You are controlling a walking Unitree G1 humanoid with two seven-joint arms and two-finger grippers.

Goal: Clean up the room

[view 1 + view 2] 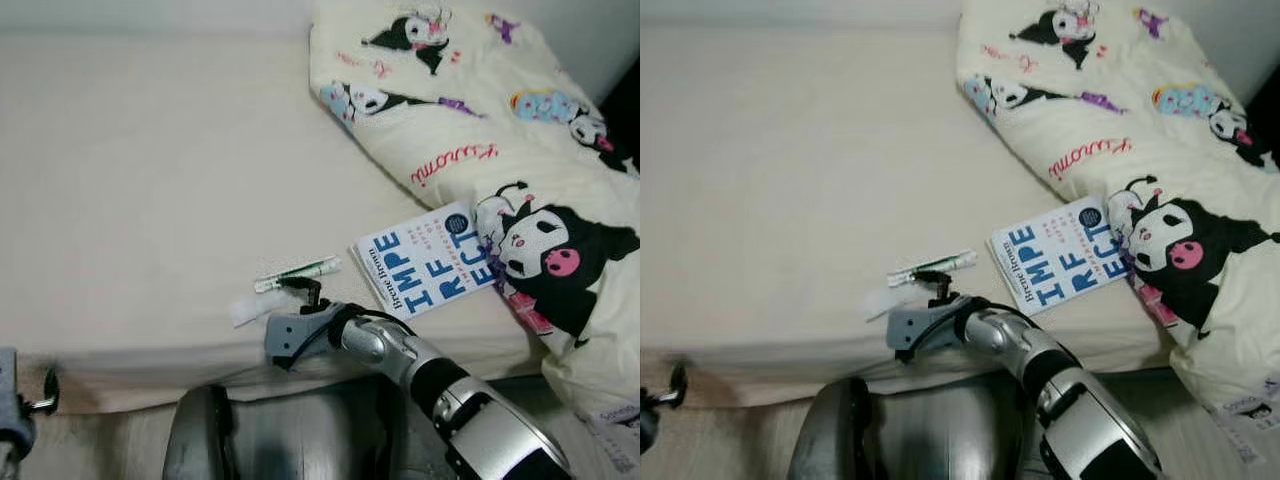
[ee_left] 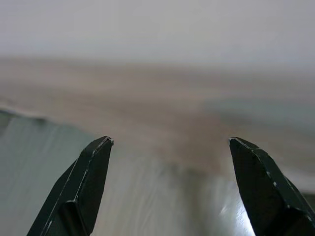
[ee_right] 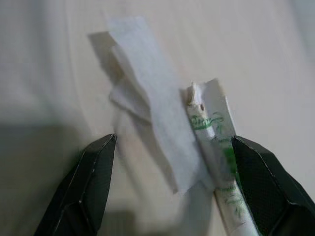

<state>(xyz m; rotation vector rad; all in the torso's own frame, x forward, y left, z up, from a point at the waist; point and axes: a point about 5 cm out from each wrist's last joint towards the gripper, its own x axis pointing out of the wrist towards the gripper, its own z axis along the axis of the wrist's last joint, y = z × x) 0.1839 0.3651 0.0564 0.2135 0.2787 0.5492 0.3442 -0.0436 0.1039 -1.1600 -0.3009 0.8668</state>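
Right claw spread apart over cream bed near edge, straddling crumpled white paper scrap; green-printed white wrapper tube just far-side, long axis left-right. Left claw apart, moving.

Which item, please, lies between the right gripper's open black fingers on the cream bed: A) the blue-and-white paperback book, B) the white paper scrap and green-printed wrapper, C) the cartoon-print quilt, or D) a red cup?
B: the right gripper is open around the white paper scrap and green-printed wrapper; the blue-and-white paperback book lies apart.
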